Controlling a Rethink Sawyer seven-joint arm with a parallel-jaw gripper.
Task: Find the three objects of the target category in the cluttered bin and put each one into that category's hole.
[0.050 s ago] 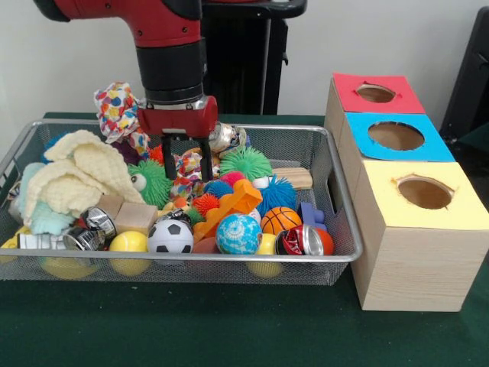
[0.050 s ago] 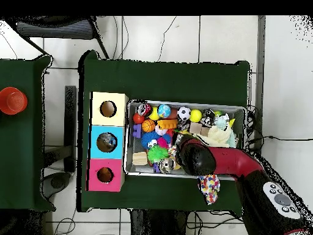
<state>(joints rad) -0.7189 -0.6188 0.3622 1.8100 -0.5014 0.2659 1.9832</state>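
Note:
My gripper (image 1: pixel 186 173) hangs over the middle back of the wire bin (image 1: pixel 345 243), open. Its two black fingers (image 1: pixel 168 162) straddle a small patterned cloth (image 1: pixel 186 170) that lies on the pile. A second patterned cloth (image 1: pixel 116 109) drapes over the bin's back rim; from overhead this cloth (image 2: pixel 209 184) hangs outside the bin (image 2: pixel 186 102). The clutter holds spiky balls (image 1: pixel 246 162), a soccer ball (image 1: pixel 170 237), a globe ball (image 1: pixel 238 233), a basketball (image 1: pixel 280 219), cans (image 1: pixel 307 241) and wooden blocks (image 1: pixel 135 216). From overhead the arm (image 2: pixel 197 158) hides the gripper.
Three wooden boxes stand right of the bin, each with a round hole: red top (image 1: pixel 376 93), blue top (image 1: pixel 396 136), yellow top (image 1: pixel 424 193). A cream knitted cloth (image 1: pixel 72 176) fills the bin's left end. An orange plastic block (image 1: pixel 238 200) lies mid-bin.

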